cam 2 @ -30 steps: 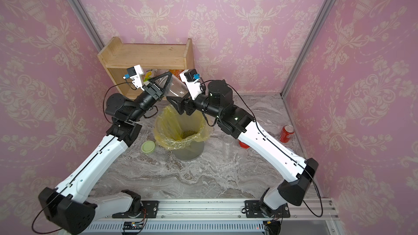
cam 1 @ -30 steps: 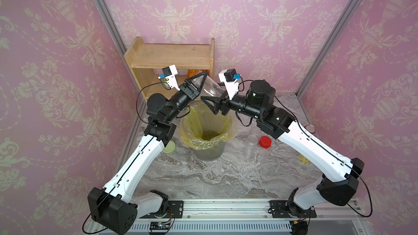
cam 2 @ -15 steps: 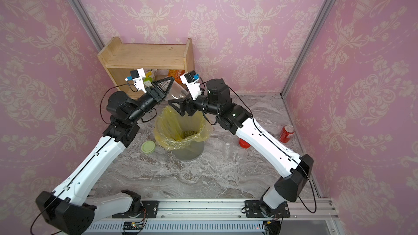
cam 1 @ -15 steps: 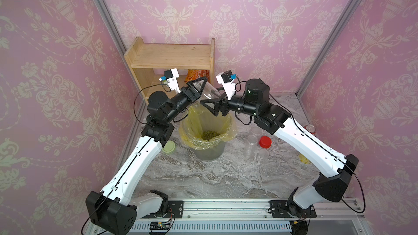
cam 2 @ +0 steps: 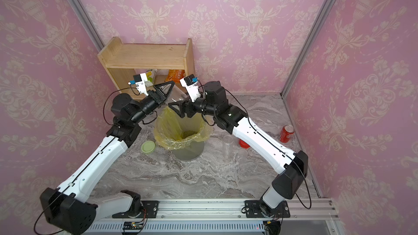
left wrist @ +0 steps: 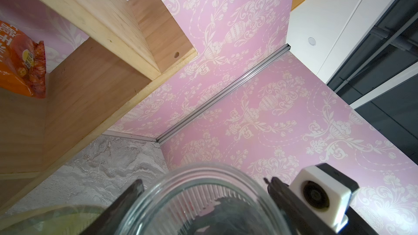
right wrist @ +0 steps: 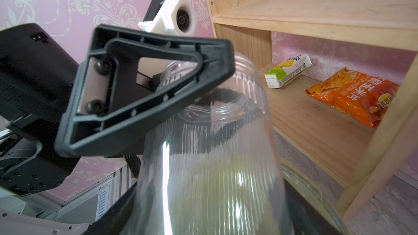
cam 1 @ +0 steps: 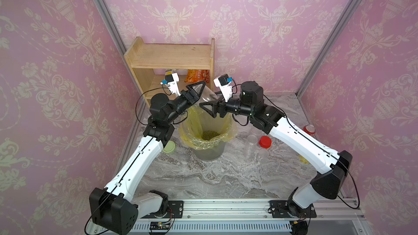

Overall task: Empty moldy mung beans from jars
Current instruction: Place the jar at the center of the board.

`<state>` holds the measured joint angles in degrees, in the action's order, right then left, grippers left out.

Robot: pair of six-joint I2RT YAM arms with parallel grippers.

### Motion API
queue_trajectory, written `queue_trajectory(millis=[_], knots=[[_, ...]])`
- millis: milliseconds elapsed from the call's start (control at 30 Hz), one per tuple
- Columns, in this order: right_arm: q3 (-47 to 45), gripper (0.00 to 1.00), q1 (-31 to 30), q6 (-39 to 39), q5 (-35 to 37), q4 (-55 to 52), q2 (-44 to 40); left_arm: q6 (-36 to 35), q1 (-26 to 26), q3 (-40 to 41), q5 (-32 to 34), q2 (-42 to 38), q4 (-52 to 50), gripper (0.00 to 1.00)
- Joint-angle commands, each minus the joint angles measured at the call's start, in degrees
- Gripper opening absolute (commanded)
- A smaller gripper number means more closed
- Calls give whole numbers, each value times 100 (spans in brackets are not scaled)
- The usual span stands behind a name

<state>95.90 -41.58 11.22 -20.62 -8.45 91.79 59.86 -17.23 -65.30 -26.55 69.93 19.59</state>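
A clear ribbed jar (cam 1: pixel 209 94) (cam 2: pixel 178 94) hangs tilted over the back rim of the bin (cam 1: pixel 209 152), and nothing shows inside it. My left gripper (cam 1: pixel 202 88) (left wrist: pixel 205 191) is shut on its threaded mouth end (left wrist: pixel 203 200). My right gripper (cam 1: pixel 208 100) (right wrist: pixel 208 211) is shut on its body (right wrist: pixel 214 154), coming from the opposite side. The mung beans (cam 1: pixel 209 134) (cam 2: pixel 188 134) lie as a green heap at the bottom of the yellow bin bag (cam 1: pixel 196 120). Another clear jar (cam 1: pixel 251 142) stands to the right of the bin, without its lid.
A red lid (cam 1: pixel 265 141) and a whitish lid (cam 1: pixel 262 153) lie near that jar; a pale-green lid (cam 1: pixel 168 147) lies left of the bin. A red soda can (cam 1: pixel 309 129) stands at the right wall. A wooden shelf (cam 1: pixel 169 59) with snack packs stands close behind the grippers.
Both grippers have kept hold of the jar and sunk slightly toward the bin. The right arm has drawn a little to the left.
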Motion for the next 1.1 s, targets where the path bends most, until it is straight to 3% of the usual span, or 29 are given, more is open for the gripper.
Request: queue_trajectory(millis=[0,400,1067], knots=[[2,69,54,264,532,354,77,-1042,-152,99,-559,-40,-294,0],[-241,79,63,376,576,493,-32,-1391,5,147,-685,-279,-917,0],[-572,86,76,644,627,828,-85,-1615,146,296,-668,-397,-1260,0]])
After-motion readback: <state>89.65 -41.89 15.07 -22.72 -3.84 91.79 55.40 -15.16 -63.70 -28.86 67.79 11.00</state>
